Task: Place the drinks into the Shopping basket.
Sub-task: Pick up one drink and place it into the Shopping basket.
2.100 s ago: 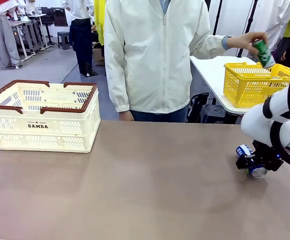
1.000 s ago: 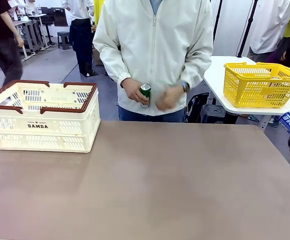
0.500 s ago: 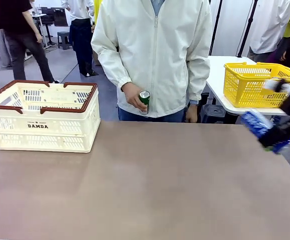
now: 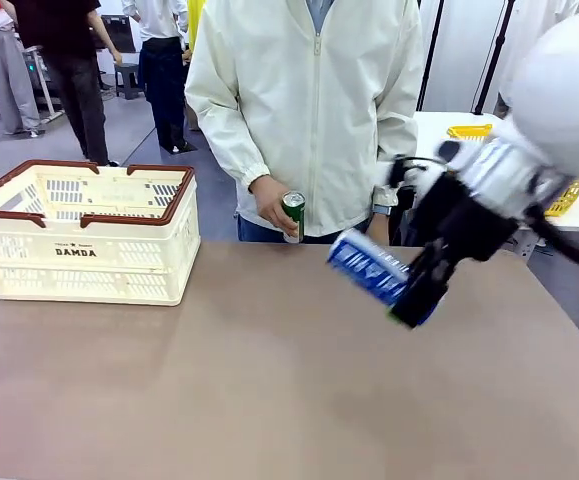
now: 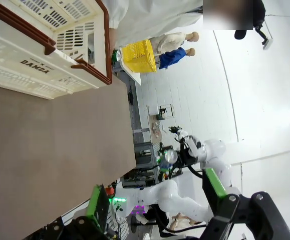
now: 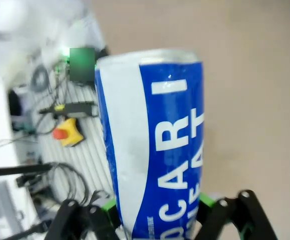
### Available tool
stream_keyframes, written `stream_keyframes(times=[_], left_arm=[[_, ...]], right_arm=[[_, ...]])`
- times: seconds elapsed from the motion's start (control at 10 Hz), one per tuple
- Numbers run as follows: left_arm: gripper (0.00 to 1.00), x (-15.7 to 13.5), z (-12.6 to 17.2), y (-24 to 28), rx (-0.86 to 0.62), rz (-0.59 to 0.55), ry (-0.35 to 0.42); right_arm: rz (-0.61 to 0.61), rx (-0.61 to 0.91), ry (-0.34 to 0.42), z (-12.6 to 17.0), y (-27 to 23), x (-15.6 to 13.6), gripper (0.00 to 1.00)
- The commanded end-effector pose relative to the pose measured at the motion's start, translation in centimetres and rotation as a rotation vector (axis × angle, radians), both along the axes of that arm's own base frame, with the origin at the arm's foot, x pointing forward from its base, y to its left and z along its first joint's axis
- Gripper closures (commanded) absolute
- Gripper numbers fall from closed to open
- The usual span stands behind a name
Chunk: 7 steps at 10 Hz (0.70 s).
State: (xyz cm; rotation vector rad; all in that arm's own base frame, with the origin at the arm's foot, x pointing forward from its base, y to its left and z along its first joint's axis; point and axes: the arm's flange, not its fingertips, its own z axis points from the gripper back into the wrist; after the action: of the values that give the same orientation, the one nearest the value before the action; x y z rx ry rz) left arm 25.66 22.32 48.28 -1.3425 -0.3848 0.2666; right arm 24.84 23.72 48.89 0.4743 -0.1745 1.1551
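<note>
My right gripper (image 4: 416,293) is shut on the blue-and-white can (image 4: 368,266) and holds it tilted above the table's middle right. In the right wrist view that can (image 6: 155,145) stands between the green pads (image 6: 211,202) over the brown tabletop. A person at the far side holds the green can (image 4: 292,215) in one hand just above the table's far edge. The cream Shopping basket (image 4: 79,232) with its brown rim sits at the far left. My left gripper (image 5: 155,200) is open with nothing between its fingers, and the Shopping basket (image 5: 44,55) lies ahead of it.
A yellow mesh basket (image 4: 466,131) on a white side table at the right is mostly hidden behind my right arm; it also shows as the yellow basket (image 5: 137,55) in the left wrist view. Bare brown tabletop (image 4: 219,380) stretches between the Shopping basket and the held can.
My right arm has swung left from the table's right edge toward the middle, carrying the blue-and-white can. The person's hand with the green can has barely moved.
</note>
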Motion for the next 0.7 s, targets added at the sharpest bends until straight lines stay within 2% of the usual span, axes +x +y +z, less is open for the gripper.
stream_keyframes(times=[0.0,0.1,0.2,0.3,0.4,0.5,0.6], left_arm=[[0.00,-0.2,0.2,0.1,-0.012,-0.005,-0.002],[0.00,-0.2,0.2,0.1,-0.012,-0.005,-0.002],[0.00,-0.2,0.2,0.1,-0.012,-0.005,-0.002],[0.00,-0.2,0.2,0.1,-0.012,-0.005,-0.002],[0.00,-0.2,0.2,0.1,-0.012,-0.005,-0.002],[0.00,-0.2,0.2,0.1,-0.012,-0.005,-0.002],[0.00,-0.2,0.2,0.1,-0.012,-0.005,-0.002]], right_arm=[[0.173,0.028,-0.060,-1.4,3.7,-0.6,1.00],[0.239,0.002,-0.082,-2.9,6.3,-1.4,1.00],[0.240,-0.082,-0.124,-4.3,7.8,-1.6,1.00],[-0.047,-0.270,-0.283,-3.6,6.0,-0.4,1.00],[0.230,-0.039,-0.064,-3.1,7.1,-3.9,1.00],[0.230,-0.039,-0.064,-3.1,7.1,-3.9,1.00],[0.174,-0.121,-0.151,-4.3,7.2,-2.6,1.00]])
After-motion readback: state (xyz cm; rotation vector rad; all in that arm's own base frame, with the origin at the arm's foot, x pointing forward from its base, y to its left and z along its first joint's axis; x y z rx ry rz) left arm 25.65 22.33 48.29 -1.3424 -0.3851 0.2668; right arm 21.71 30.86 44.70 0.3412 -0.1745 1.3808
